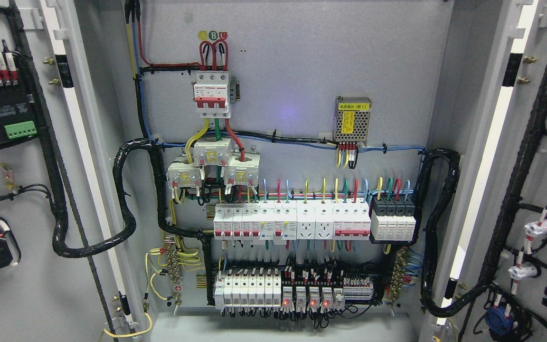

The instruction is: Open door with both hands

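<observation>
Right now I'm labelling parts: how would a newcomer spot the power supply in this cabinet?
Look at the grey back panel of the open cabinet, upper right. The power supply is the perforated metal box with a yellow label, alone above the breaker rows, unlike the white plastic modules.

The left door (22, 190) and the right door (539, 190) of the grey box are both swung wide open. Black wires run down the inside of each door.

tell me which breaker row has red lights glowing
The bottom row: three small red lights glow along its right half. The middle row shows none.
</observation>
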`<act>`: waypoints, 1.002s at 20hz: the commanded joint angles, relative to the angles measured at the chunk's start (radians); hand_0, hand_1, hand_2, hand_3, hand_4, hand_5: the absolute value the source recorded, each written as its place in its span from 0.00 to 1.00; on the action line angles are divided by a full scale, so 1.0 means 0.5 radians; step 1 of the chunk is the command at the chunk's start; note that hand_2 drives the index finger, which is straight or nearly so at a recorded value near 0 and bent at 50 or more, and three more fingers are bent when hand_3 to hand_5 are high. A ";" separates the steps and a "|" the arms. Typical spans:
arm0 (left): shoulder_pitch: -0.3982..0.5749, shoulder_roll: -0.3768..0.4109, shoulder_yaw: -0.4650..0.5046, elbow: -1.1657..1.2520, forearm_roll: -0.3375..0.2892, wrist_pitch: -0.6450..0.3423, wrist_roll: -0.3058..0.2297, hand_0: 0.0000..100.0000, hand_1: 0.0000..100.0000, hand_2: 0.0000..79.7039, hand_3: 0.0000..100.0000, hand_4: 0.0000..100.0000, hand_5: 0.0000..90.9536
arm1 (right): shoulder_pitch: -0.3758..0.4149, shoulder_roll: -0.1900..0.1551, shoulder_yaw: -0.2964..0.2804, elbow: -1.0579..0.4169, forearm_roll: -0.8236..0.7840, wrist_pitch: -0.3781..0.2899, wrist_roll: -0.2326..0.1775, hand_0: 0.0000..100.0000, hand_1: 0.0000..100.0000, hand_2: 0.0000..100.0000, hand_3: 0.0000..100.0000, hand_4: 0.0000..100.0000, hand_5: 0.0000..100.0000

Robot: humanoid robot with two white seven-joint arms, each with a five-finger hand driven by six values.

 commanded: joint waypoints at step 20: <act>-0.396 -0.600 -0.059 2.627 -0.129 1.561 -0.082 0.00 0.00 0.00 0.00 0.00 0.00 | -0.747 0.589 0.153 3.443 0.639 0.810 -0.878 0.00 0.00 0.00 0.00 0.00 0.00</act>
